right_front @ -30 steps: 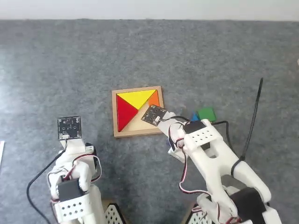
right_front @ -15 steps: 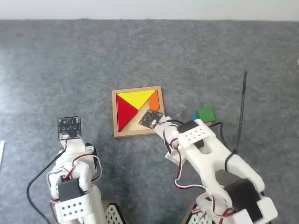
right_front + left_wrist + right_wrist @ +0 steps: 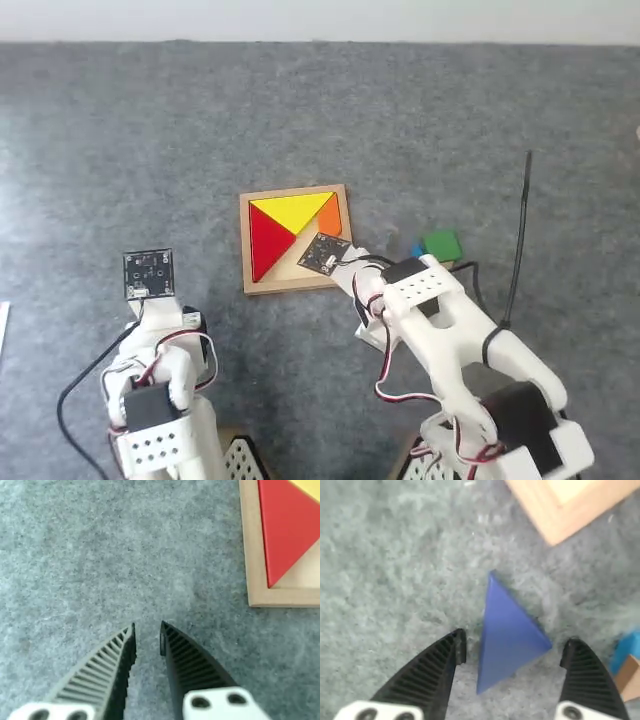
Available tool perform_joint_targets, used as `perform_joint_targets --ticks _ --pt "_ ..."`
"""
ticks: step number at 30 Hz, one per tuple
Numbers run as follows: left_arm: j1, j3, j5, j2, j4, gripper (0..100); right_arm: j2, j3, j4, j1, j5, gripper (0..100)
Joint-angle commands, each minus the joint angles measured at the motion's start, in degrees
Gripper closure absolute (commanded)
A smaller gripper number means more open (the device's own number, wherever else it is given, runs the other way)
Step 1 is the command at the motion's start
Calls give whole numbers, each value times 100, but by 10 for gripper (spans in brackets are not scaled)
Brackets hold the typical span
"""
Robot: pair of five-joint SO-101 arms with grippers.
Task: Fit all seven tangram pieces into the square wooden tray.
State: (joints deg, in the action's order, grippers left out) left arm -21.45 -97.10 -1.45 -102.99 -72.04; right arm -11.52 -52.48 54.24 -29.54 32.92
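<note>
The right end effector [image 3: 515, 639] is released, its fingers spread wide on either side of a blue triangle [image 3: 507, 635] lying flat on the grey counter [image 3: 395, 555]. A corner of the wooden tray [image 3: 560, 515] lies just beyond the fingertips. In the high view the right arm covers that triangle, while the tray holds a red triangle [image 3: 268, 240], a yellow triangle [image 3: 290, 210] and an orange piece [image 3: 332, 212]. A green piece [image 3: 440, 243] sits off to the end effector's outer side. The left end effector [image 3: 147, 626] is all but clenched and grasps nothing, with the tray corner ahead of it to one side.
</note>
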Motion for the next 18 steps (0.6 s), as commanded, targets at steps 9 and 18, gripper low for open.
perform_joint_targets --ticks 9,18 --pt "-35 66 -9 -105 -18 920 31 237 -127 84 149 693" --pt "-35 66 -9 -105 -18 920 40 237 -127 110 149 693"
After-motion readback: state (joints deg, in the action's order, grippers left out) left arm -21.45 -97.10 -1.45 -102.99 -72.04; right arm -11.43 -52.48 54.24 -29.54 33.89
